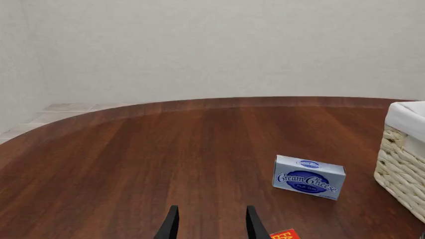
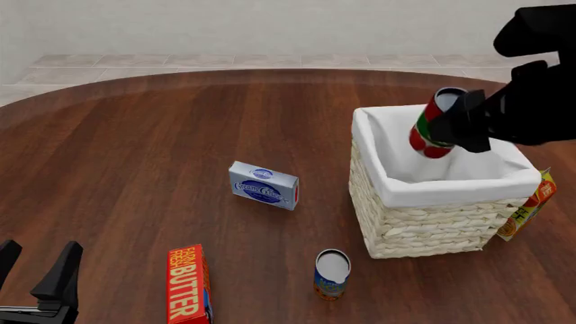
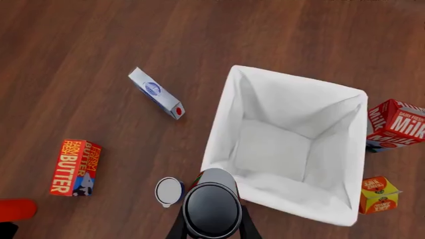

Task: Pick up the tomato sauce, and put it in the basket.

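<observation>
Right hand [image 2: 447,128] grips the tilted red-labelled, green-banded tomato sauce [image 2: 435,124] above the basket [image 2: 423,216]; left hand [image 2: 36,270] open.

Readable: "Cream Cheese" on the blue-white box [image 1: 309,177]; "FARM FRESH BUTTER" on the red box [image 2: 187,284]; "Milk" on the red carton [image 3: 395,124].

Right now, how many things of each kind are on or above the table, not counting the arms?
Cans: 2, the tomato sauce in the right tool and the blue can.
Boxes: 2, cream cheese and butter.
Cartons: 2, milk and orange juice.
Bottles: 1, the red one.
Baskets: 1.
Total: 8.
</observation>
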Robot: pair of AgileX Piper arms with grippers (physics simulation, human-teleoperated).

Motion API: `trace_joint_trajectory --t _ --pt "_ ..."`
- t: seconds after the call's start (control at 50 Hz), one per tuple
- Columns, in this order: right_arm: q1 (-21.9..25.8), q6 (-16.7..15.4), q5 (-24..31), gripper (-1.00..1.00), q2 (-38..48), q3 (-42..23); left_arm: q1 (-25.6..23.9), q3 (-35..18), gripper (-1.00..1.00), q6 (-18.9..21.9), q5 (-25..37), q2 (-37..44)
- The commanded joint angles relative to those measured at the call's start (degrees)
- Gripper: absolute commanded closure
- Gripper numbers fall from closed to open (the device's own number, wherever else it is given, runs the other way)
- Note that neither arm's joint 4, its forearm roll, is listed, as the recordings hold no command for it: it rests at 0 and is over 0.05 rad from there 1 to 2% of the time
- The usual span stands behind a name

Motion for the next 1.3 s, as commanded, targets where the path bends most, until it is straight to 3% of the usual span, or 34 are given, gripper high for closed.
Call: trace_joint_trajectory --t 0.02,0.42,1.3 --pt "-1.4 0.5 -1.5 1.00 2.5 -1.2 0.0 0.0 -1.00 0.0 0.0 0.0" --pt "-4.7 -1.7 -5.8 1.00 7.3 -0.7 0.0 0.0 -1.00 0.0 0.0 0.0" --pt "-8.7 -1.1 -13.0 1.00 12.1 3.7 0.0 0.0 -1.00 0.0 0.0 0.0"
